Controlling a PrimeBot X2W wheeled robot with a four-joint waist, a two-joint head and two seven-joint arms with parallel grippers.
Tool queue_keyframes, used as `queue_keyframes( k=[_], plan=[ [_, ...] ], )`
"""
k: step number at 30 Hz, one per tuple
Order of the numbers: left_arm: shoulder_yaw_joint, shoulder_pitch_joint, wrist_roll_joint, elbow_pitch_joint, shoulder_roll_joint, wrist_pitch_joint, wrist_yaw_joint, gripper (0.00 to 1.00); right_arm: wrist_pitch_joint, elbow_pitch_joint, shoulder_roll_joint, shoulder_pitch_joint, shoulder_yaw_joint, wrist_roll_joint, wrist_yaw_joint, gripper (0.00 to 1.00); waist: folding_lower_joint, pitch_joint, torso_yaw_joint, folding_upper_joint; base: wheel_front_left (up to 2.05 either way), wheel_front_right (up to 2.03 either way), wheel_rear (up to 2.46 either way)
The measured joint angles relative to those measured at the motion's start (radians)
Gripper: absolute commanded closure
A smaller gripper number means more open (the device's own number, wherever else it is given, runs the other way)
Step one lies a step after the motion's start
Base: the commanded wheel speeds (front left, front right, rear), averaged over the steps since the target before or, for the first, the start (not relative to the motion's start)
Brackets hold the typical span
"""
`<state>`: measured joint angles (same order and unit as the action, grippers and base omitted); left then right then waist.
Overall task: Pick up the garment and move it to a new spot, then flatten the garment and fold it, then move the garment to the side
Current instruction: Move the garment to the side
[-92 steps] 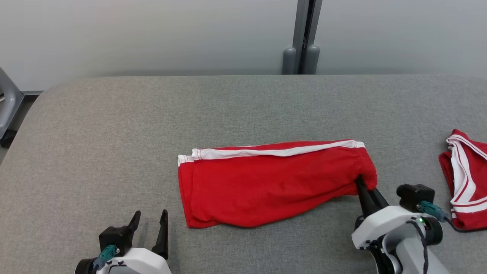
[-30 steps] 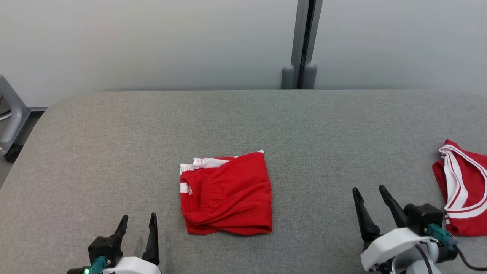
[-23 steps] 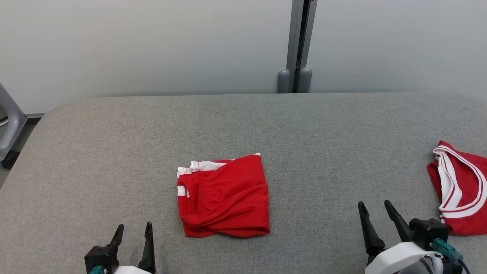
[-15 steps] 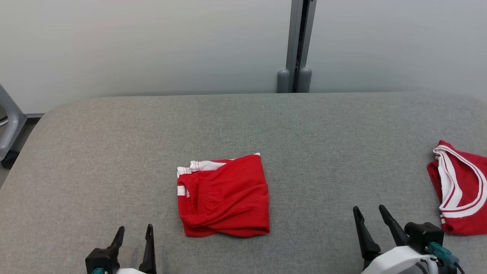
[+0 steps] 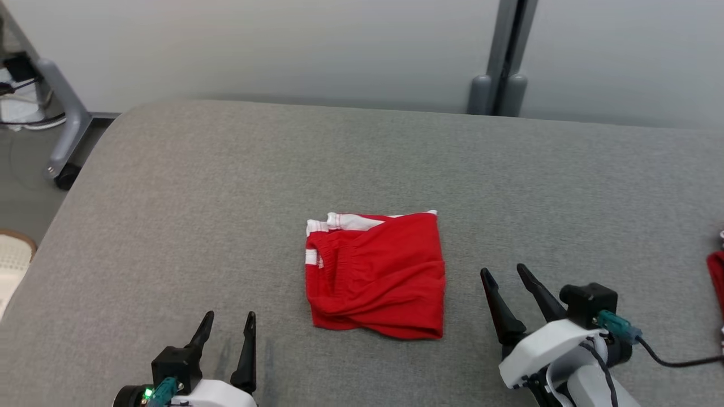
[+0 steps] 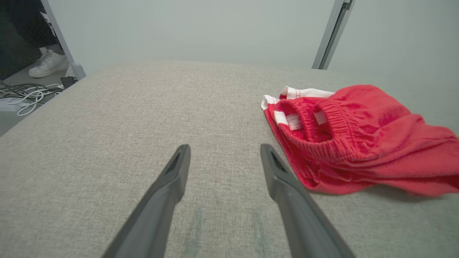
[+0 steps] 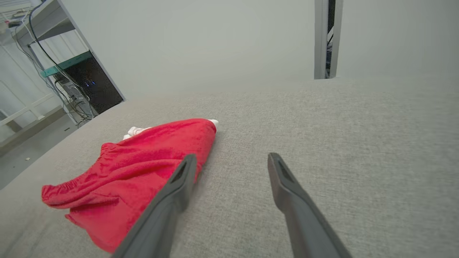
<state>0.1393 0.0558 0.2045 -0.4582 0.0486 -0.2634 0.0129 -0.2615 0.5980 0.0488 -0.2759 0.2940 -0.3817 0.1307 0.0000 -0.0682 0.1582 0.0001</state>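
The garment (image 5: 376, 274), red shorts with white trim, lies folded into a rough square at the middle of the grey padded table (image 5: 169, 186). My left gripper (image 5: 230, 321) stands open near the front edge, to the left of the garment, with nothing between its fingers. In the left wrist view the garment (image 6: 351, 139) lies just right of the open left gripper (image 6: 224, 150), its elastic waistband facing me. My right gripper (image 5: 504, 273) is open to the right of the garment, apart from it. In the right wrist view the garment (image 7: 140, 168) sits left of the empty right gripper (image 7: 231, 159).
A second red piece of cloth (image 5: 716, 277) peeks in at the table's right edge. A grey post (image 5: 500, 62) stands behind the table against the pale wall. A wheeled grey stand (image 5: 62, 130) and cables (image 6: 25, 96) are on the floor at the left, beside a person's white shoe (image 6: 48, 64).
The head camera has turned left, so the whole picture shifted right. The garment, spread long three seconds ago with my right gripper at its end, lies folded in half. My left gripper stays open, and my right one has opened.
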Motion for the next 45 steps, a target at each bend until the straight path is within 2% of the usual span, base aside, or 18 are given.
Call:
queue_keyframes(
  k=[7,12,13,14,15,16,22,29,35,45],
  plan=[
    [0.016,0.017,0.01,-0.004,0.001,0.0,-0.003,0.0,0.0,0.139,-0.001,-0.132,0.07,-0.11,0.0,0.0,0.0,-0.05,0.098,0.0,0.0,0.0,0.0],
    [0.023,0.026,0.018,-0.003,0.0,0.0,-0.003,0.0,0.001,0.267,-0.003,-0.182,0.144,-0.244,0.0,0.0,0.0,-0.082,0.148,0.0,0.0,0.0,0.0],
    [0.024,0.029,0.018,-0.003,0.001,0.0,-0.002,0.0,0.004,0.288,-0.002,-0.19,0.163,-0.27,0.0,0.05,0.0,-0.087,0.154,0.0,0.0,0.0,0.0],
    [0.024,0.03,0.021,-0.002,0.001,0.0,-0.001,0.0,0.004,0.296,0.0,-0.201,0.178,-0.3,0.0,0.53,0.0,-0.091,0.158,0.0,0.0,0.0,0.0],
    [0.025,0.03,0.023,-0.002,0.001,0.0,0.001,0.0,0.004,0.304,0.003,-0.216,0.195,-0.331,0.0,0.87,0.0,-0.094,0.161,0.0,0.0,0.0,0.0],
    [0.027,0.031,0.026,-0.002,0.0,0.0,0.002,0.0,0.004,0.314,0.006,-0.227,0.216,-0.349,0.0,1.0,0.0,-0.098,0.162,0.0,0.0,0.0,0.0],
    [0.03,0.049,0.026,0.002,0.0,0.0,0.003,0.0,0.0,0.353,-0.003,-0.268,0.273,-0.395,0.0,1.0,0.0,-0.098,0.134,0.0,0.0,0.0,0.0],
    [0.024,0.05,0.022,0.003,0.0,0.0,-0.003,0.0,0.0,0.311,-0.001,-0.257,0.191,-0.345,0.0,1.0,0.0,-0.073,0.053,0.0,0.0,0.0,0.0],
    [0.03,0.041,0.019,0.001,0.0,0.0,-0.008,0.0,0.0,0.263,-0.002,-0.2,0.146,-0.279,0.0,1.0,0.0,-0.042,-0.061,0.0,0.0,0.0,0.0],
    [0.055,0.041,0.038,0.002,0.0,0.0,-0.004,0.0,0.0,0.215,0.0,-0.131,0.108,-0.199,0.0,1.0,0.0,-0.011,-0.302,0.0,0.0,0.0,0.0]
  ],
)
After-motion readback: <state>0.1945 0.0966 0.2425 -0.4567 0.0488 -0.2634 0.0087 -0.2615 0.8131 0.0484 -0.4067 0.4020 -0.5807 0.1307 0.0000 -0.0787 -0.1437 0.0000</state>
